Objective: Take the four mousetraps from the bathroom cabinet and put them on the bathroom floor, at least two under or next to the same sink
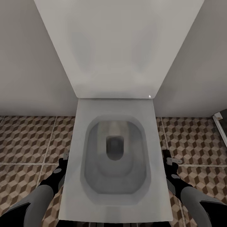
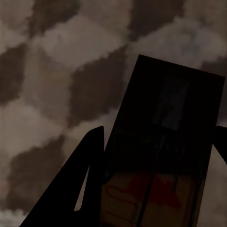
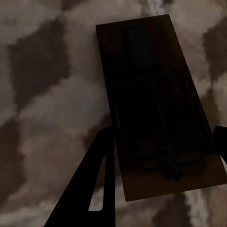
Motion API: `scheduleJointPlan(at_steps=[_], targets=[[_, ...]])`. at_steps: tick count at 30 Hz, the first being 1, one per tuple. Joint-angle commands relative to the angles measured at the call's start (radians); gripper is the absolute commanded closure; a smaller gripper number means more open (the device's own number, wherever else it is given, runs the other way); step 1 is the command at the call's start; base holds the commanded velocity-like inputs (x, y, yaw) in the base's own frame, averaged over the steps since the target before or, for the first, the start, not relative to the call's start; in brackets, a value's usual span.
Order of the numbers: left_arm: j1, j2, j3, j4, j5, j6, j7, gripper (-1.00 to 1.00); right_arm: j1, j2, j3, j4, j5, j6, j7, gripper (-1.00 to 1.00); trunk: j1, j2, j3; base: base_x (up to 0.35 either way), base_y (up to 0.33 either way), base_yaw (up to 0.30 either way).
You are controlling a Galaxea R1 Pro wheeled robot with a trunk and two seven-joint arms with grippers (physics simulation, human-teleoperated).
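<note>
My two arms hang low on either side of a white toilet, above the cube-patterned bathroom floor [image 1: 25,138]. The left gripper [image 1: 64,161] [image 2: 158,130] is shut on a mousetrap [image 2: 161,189], a tan board with dark wire and a red mark, held close over the tiles. The right gripper [image 1: 171,162] [image 3: 165,132] is shut on a second mousetrap [image 3: 142,71], which is dark in shadow, its board close to the floor; I cannot tell if it touches. The cabinet and the sink are out of view.
The toilet [image 1: 115,157] with its raised lid [image 1: 116,47] stands straight ahead between my arms, against a pale wall [image 1: 25,63]. A white-framed dark edge [image 1: 220,123] shows at the far right. Tiled floor lies open to both sides of the toilet.
</note>
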Motion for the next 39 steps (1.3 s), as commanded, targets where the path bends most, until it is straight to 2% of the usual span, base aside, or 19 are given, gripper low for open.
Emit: scheduleJointPlan(at_steps=[1, 4, 5, 39], targets=[[-0.001, -0.001, 0.008, 0.001, -0.012, -0.005, -0.001, 1.00, 0.000, 0.001, 0.008, 0.003, -0.007, -0.004, 0.006, 1.00, 0.000, 0.000, -0.001, 0.000, 0.000, 0.000], [-0.001, -0.001, 0.008, 0.001, -0.012, -0.005, -0.001, 1.00, 0.000, 0.000, 0.008, 0.003, -0.007, -0.004, 0.006, 1.00, 0.000, 0.000, -0.001, 0.000, 0.000, 0.000], [-0.001, -0.001, 0.008, 0.001, -0.012, -0.005, -0.001, 1.00, 0.000, 0.000, 0.008, 0.003, -0.007, -0.004, 0.006, -1.00, 0.000, 0.000, -0.001, 0.000, 0.000, 0.000], [-0.001, -0.001, 0.007, 0.001, -0.012, -0.004, -0.001, 1.00, 0.000, -0.001, 0.008, 0.002, -0.007, -0.003, 0.007, -1.00, 0.000, 0.000, -0.001, 0.000, 0.000, 0.000]])
